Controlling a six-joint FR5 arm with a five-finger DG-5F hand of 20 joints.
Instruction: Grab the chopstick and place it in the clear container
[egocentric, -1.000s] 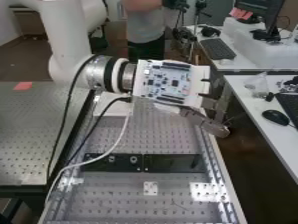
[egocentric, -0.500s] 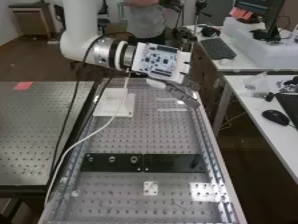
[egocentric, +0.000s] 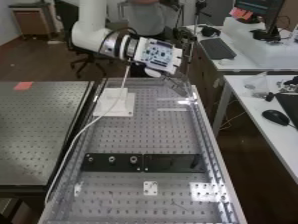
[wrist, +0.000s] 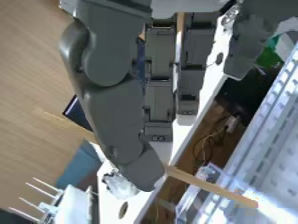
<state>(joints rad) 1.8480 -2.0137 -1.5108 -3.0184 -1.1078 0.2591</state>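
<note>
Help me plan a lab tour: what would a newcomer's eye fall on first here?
Probably the big white arm at the top of the high view, with a bare circuit board mounted on its dark grey hand. Next, in the wrist view, the pale chopstick slanting behind the thumb. Then the black strip lying across the perforated bench.

The counter (egocentric: 146, 137) has a grey top with many rows of small holes. On its far half stands a white block with a flat base (egocentric: 126, 110). Nearer, two black plates (egocentric: 174, 162) lie end to end (one has round fittings), and nearer again, a small white plate (egocentric: 151, 188).
</note>
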